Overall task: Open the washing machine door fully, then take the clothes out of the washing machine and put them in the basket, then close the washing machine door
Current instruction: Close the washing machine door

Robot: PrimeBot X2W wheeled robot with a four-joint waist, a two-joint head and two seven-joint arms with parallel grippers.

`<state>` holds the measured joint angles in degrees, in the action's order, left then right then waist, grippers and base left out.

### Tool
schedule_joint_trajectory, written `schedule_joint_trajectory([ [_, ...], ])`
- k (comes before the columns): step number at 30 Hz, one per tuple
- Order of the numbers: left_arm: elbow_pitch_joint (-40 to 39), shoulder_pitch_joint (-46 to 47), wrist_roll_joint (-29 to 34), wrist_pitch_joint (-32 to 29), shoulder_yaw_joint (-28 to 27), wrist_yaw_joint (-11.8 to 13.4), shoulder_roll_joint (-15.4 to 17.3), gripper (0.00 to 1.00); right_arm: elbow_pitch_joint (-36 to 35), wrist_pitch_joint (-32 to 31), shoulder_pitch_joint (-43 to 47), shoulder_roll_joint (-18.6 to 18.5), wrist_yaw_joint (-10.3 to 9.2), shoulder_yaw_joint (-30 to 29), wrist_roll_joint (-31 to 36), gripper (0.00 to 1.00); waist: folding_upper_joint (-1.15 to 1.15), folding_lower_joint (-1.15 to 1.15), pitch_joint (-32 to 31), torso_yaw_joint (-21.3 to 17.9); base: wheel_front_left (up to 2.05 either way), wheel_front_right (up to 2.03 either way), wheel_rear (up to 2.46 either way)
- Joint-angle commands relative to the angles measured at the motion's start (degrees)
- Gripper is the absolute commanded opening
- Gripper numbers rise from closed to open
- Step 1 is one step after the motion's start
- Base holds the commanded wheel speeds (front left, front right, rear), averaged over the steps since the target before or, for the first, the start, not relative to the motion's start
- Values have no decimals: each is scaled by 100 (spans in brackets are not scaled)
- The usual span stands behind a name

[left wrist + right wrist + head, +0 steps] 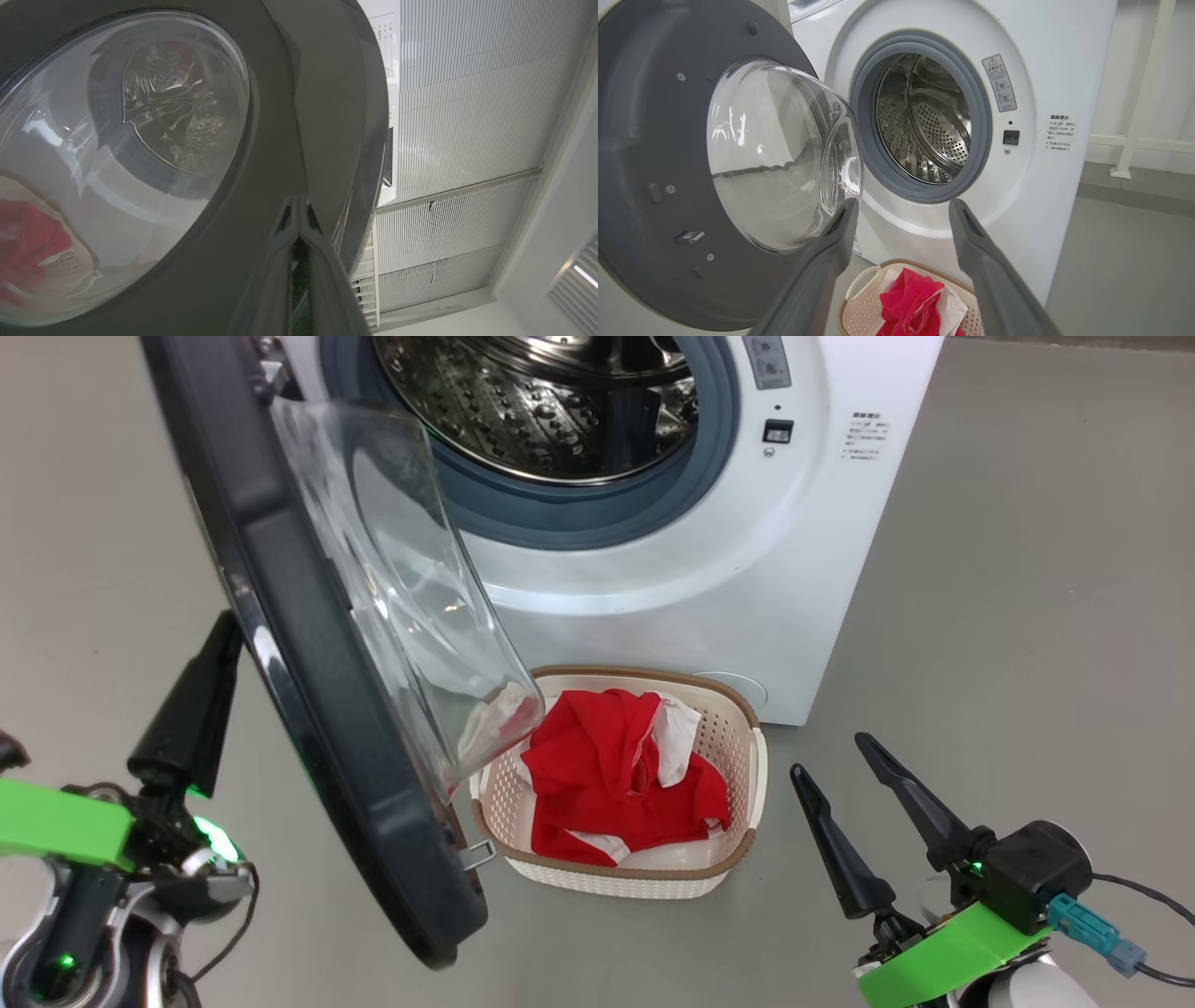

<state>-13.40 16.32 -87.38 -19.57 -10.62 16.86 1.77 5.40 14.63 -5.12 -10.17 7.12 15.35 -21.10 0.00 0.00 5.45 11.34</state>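
Closed to a wedge, left gripper (220, 637) sits behind the door (308, 663), likely to push it shut. Right gripper (829, 756), spread and empty, has the basket (739, 702) of clothes (607, 756) to its left.

Left wrist view: fingertips (322, 280) touch the door's rim.

Right wrist view: past spread fingers (985, 261), the drum (934, 121) looks empty.

The washing machine door (299, 644) stands open, its glass bowl overhanging the left end of the basket (724, 737), which holds the red clothes (607, 765) in front of the washing machine (794, 569). The left gripper (222, 639), fingers together, sits just beside the door's outer rim. The right gripper (831, 756), fingers spread, is right of the basket.
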Motion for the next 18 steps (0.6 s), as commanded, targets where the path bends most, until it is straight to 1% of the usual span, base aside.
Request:
schedule_joint_trajectory([
  [1,-201,104,-72,-41,-147,55,112,0,-135,37,-102,-5,36,111,-3,100,0,0,22,-30,0,0,0],
  [4,-296,50,-235,-69,-73,121,111,0,-144,37,-121,7,36,96,-24,100,0,0,67,-99,0,0,0],
  [8,-357,24,-306,-51,79,112,111,0,-160,37,-159,-26,36,105,-51,100,0,0,152,-208,0,0,0],
  [13,-295,86,-357,123,222,59,111,0,-165,37,-221,-48,36,121,-47,100,0,0,259,-375,0,0,0],
  [18,-234,230,-467,334,338,-62,111,0,-169,37,-274,-54,36,123,-32,100,0,0,363,-557,0,0,0],
])
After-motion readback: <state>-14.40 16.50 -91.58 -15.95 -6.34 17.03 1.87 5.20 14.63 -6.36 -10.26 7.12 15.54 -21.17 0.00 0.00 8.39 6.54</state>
